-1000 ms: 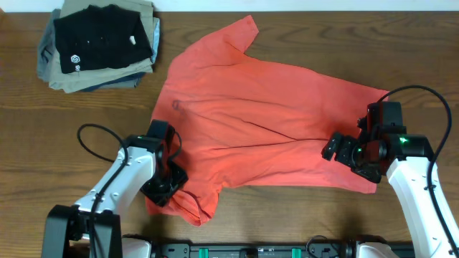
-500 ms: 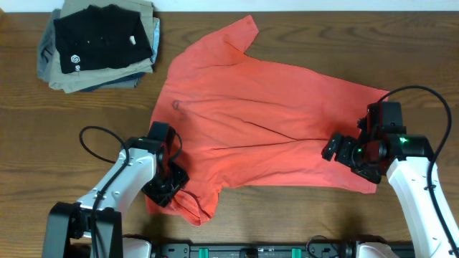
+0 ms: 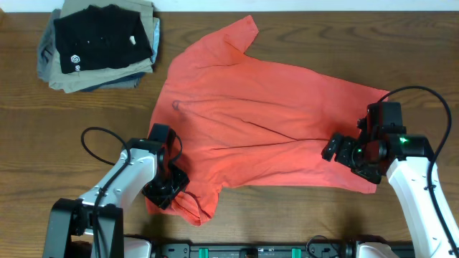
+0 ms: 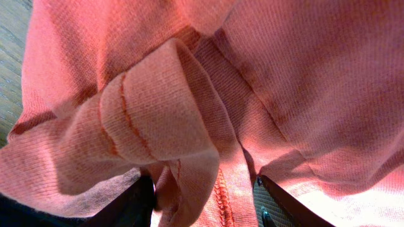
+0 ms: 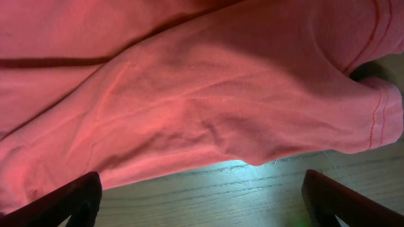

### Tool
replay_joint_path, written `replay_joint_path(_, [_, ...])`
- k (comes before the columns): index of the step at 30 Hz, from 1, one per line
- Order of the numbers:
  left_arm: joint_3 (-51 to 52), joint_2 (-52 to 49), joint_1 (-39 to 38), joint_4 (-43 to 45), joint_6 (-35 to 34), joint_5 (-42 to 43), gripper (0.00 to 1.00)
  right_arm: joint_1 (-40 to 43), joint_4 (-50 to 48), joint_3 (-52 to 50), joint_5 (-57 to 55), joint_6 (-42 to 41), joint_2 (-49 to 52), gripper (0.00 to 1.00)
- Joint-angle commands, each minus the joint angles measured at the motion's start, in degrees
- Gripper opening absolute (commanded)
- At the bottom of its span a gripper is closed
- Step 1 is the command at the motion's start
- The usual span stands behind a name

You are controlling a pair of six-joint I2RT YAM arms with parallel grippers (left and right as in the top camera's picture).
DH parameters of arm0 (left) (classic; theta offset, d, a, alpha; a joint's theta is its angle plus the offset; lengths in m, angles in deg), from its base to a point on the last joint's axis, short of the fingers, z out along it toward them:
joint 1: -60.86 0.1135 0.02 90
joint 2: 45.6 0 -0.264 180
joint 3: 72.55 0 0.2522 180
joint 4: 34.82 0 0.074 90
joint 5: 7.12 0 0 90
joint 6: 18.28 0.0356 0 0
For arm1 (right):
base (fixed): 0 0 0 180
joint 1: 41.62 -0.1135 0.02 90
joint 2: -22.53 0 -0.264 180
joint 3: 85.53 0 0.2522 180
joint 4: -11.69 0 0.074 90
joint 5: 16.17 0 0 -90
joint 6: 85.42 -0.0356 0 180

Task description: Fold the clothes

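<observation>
The coral T-shirt point(image 3: 265, 122) lies spread flat across the table point(image 3: 64, 136). The left gripper point(image 3: 170, 188) is half open around its bunched near sleeve, and the right gripper point(image 3: 336, 149), jaws wide apart, sits over its right hem

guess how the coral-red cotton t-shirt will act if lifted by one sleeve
Probably floppy: the coral-red cotton T-shirt lies in soft creases, and its sleeve bunches in folds at the left gripper. The cloth looks thin, so likely light; it should drape and trail. The knit looks grippy, unlikely to slip.
</observation>
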Motion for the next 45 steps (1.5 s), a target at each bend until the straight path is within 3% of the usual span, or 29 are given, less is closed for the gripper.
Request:
replay_joint_path(1, [0.5, -0.6, -0.1, -0.2, -0.7, 0.3, 0.52, -0.7, 0.4, -0.3, -0.1, -0.8, 0.1, 0.99])
replay_joint_path(11, [3.8, -0.6, -0.1, 2.0, -0.7, 1.2, 0.51, -0.7, 1.9, -0.3, -0.2, -0.9, 0.1, 0.99])
replay_joint_path(19, [4.2, -0.6, -0.1, 2.4, -0.7, 1.3, 0.20, -0.5, 4.2, -0.3, -5.8, -7.3, 0.1, 0.99])
replay_joint_path(32, [4.2, -0.6, -0.1, 2.4, 2.0, 0.7, 0.20, 8.1, 11.7, -0.3, -13.7, -11.6, 0.1, 0.99])
replay_joint_path(40, [4.2, -0.6, -0.1, 2.4, 3.5, 0.7, 0.20, 17.9, 7.0, -5.2, -13.6, -11.5, 0.1, 0.99])
replay_joint_path(45, [4.2, -0.6, -0.1, 2.4, 3.4, 0.7, 0.20, 21.3, 1.8, -11.0, -12.9, -11.3, 0.1, 0.88])
